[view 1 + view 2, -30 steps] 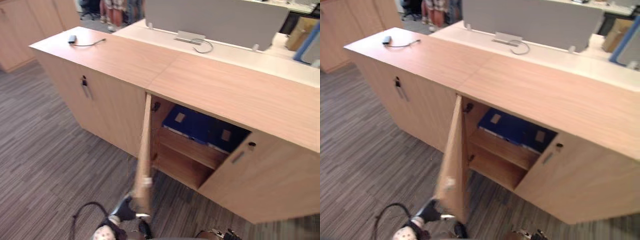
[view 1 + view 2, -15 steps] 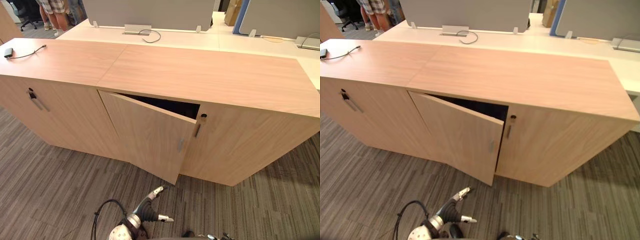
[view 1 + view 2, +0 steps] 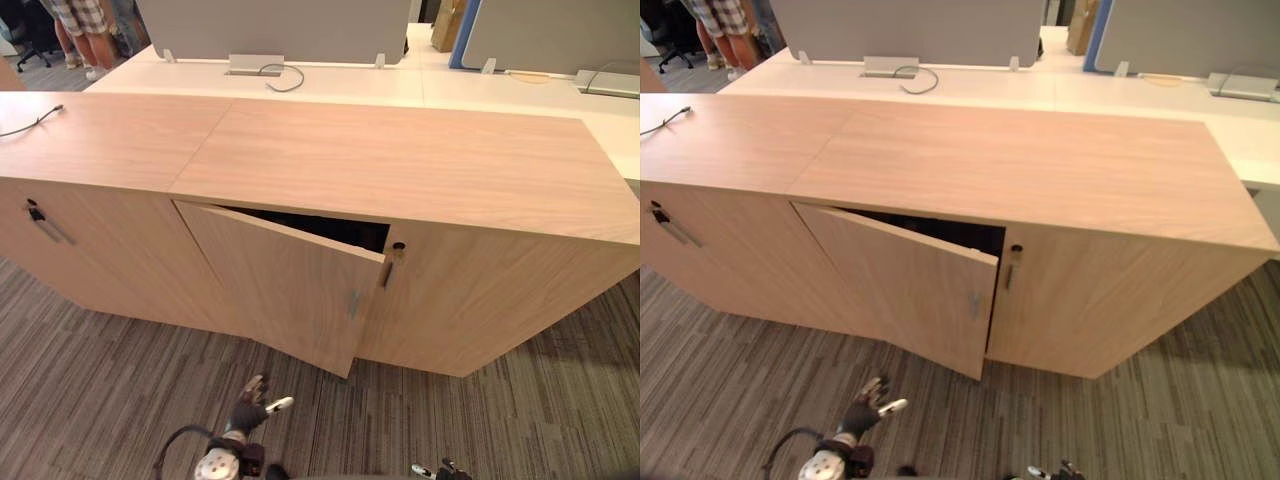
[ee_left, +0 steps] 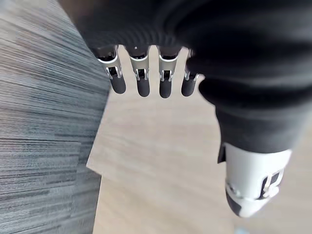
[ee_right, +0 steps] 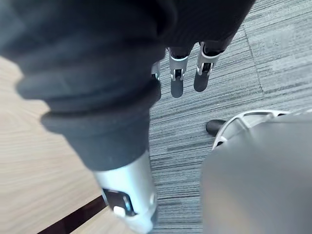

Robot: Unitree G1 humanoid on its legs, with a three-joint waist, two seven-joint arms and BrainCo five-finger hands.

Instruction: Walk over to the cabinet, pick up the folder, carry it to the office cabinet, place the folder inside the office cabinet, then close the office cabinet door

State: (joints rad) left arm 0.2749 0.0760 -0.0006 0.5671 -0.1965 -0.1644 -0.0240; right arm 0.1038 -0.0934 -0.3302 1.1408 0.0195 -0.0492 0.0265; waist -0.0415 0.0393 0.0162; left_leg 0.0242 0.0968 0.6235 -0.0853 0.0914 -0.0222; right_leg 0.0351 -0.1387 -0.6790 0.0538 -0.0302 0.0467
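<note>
While low over carpet, left hand w/ fingers straight, empty, clear of ajar cabinet door; right hand same.

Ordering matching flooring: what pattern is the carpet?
The carpet is grey with thin dark and light stripes; clearest in the left eye view.

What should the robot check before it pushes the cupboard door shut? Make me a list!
1. Is the door fully shut: not ok, it stands ajar.
2. Is the folder inside the cabinet: cannot tell, the gap is dark.
3. Is the left hand free: ok, fingers relaxed, holding nothing.
4. Is the left hand on the door: not ok, it hangs low, apart from it.
5. Is the right hand free: ok, fingers straight, empty.
</note>
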